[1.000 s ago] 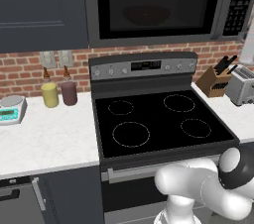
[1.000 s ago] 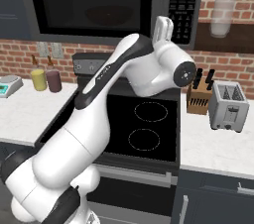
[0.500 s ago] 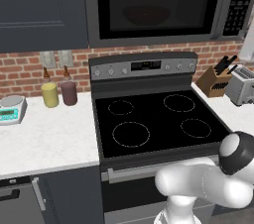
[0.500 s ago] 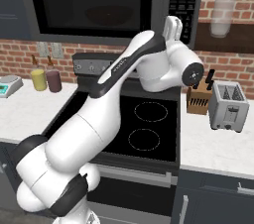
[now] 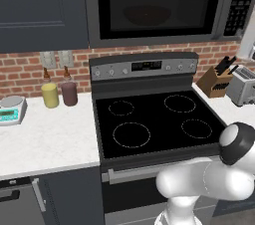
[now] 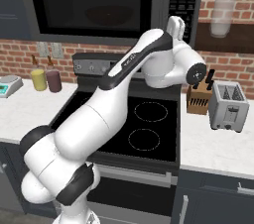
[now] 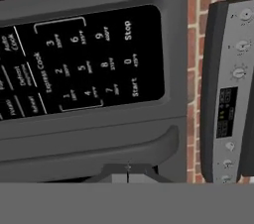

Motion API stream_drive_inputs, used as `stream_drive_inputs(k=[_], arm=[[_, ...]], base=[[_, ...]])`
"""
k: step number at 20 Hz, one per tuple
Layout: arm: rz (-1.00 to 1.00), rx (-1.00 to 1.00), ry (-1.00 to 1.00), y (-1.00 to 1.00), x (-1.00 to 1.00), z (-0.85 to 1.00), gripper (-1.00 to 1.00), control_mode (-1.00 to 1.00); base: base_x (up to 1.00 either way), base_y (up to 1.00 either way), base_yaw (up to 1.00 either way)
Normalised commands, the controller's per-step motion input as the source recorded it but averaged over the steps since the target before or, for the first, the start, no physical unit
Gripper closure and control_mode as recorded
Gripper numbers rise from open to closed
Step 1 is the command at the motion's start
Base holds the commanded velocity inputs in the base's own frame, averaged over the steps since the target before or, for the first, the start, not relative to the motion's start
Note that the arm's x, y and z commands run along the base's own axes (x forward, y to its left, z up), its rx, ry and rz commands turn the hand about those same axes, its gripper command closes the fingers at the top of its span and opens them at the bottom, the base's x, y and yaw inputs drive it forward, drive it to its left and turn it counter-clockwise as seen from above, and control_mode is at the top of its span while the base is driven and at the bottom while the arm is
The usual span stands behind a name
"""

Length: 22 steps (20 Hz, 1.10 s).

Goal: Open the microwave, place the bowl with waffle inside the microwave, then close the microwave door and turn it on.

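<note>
Sitting inside the microwave (image 5: 164, 5), the bowl (image 5: 147, 15) shows dimly thru the door (image 6: 94, 5) glass, door shut. Waffle too dim to make out. Keypad (image 7: 82, 67) at microwave's right end is right in front of the claw (image 6: 176, 26): hand view, rolled sideways, looks straight at the buttons, w/ "Start" and "Stop" legible, and the curved handle (image 7: 144, 143) runs just below the pad in that view. Claw raised up by the keypad in right base view, arm reaching over the stove (image 5: 152, 119). Can't tell if fingers are spread or pressed together; tips not clear in any view.

Below claw: stove control panel (image 7: 229, 94) w/ knobs and small display, brick wall behind. Past claw's right side, on the surface (image 6: 218, 146): knife block (image 6: 199, 96), then toaster (image 6: 227, 105). Well off to claw's left: yellow jar (image 5: 50, 94) and dark red jar (image 5: 69, 93) side by side, scale (image 5: 11, 109) further out.
</note>
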Motion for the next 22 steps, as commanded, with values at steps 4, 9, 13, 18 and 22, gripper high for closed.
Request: stream_drive_inputs(k=[4,9,13,18,22], arm=[[0.0,0.0,-0.02,-0.01,0.39,-0.21,1.0,-1.0],[0.0,0.0,-0.02,-0.11,0.49,-0.22,1.0,-1.0],[0.0,0.0,-0.03,-0.27,0.56,-0.03,1.0,-1.0],[0.0,0.0,-0.02,-0.34,0.5,0.0,1.0,-1.0],[-0.01,0.0,-0.02,-0.32,0.47,0.0,1.0,-1.0]], base=[[0.0,0.0,0.0],[0.0,0.0,0.0],[0.0,0.0,0.0],[0.0,0.0,0.0],[0.0,0.0,0.0]])
